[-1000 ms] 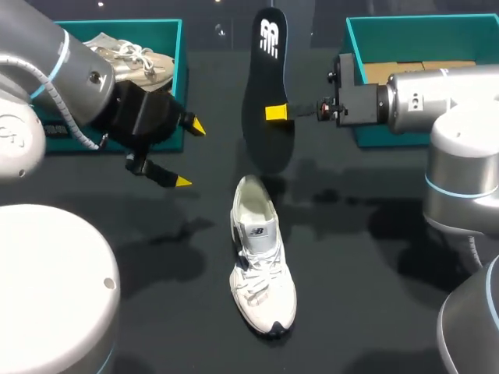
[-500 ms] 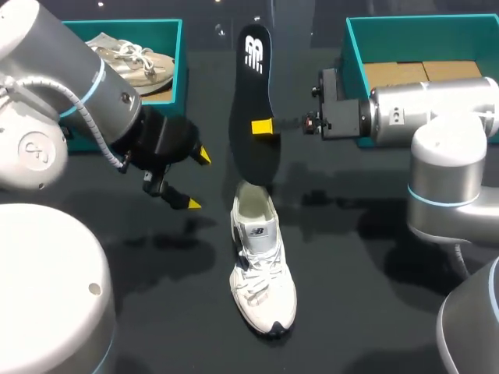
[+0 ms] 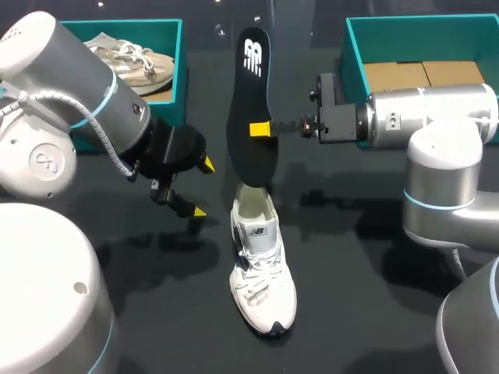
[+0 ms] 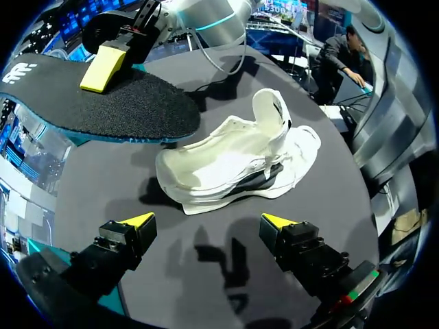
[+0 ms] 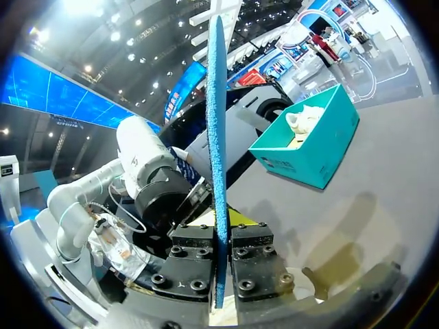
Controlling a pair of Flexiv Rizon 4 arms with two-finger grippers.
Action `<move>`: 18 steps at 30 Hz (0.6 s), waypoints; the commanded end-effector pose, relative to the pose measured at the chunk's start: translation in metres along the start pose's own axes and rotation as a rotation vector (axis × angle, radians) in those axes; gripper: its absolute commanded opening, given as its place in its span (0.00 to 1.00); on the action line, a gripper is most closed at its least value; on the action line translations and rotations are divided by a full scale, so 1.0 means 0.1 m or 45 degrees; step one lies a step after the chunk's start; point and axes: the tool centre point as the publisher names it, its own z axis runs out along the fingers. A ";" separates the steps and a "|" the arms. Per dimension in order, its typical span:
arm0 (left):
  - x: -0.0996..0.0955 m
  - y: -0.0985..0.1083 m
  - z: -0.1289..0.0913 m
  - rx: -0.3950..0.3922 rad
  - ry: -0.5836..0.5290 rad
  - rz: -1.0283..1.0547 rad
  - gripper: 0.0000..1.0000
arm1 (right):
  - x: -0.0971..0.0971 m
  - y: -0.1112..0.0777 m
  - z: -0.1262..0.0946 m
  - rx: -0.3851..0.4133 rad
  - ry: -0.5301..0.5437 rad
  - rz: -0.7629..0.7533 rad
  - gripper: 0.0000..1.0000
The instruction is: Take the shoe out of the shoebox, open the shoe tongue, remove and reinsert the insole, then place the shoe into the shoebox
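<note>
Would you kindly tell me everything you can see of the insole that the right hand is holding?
The insole is black, with a finely textured top face, a white logo at its narrow end and a blue underside. It looks like thin foam. It is off the table, gripped by the right hand, whose fingers pinch its two faces at about mid-length. Its wider end hangs just over the heel opening of the white shoe; whether they touch cannot be told.
</note>
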 end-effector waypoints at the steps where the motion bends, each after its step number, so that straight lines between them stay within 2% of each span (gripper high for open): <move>1: 0.00 0.00 0.01 -0.004 0.000 0.000 1.00 | 0.00 -0.01 0.02 -0.002 -0.003 0.000 0.00; 3: 0.00 0.00 0.01 -0.004 0.000 0.000 1.00 | -0.05 -0.01 0.12 0.020 -0.045 -0.014 0.00; 6: 0.02 -0.02 0.12 -0.001 0.027 -0.004 1.00 | -0.05 -0.05 0.19 -0.020 -0.012 -0.081 0.00; 18: 0.07 0.00 0.41 -0.012 0.099 -0.048 1.00 | -0.02 -0.21 0.27 -0.066 -0.002 -0.098 0.00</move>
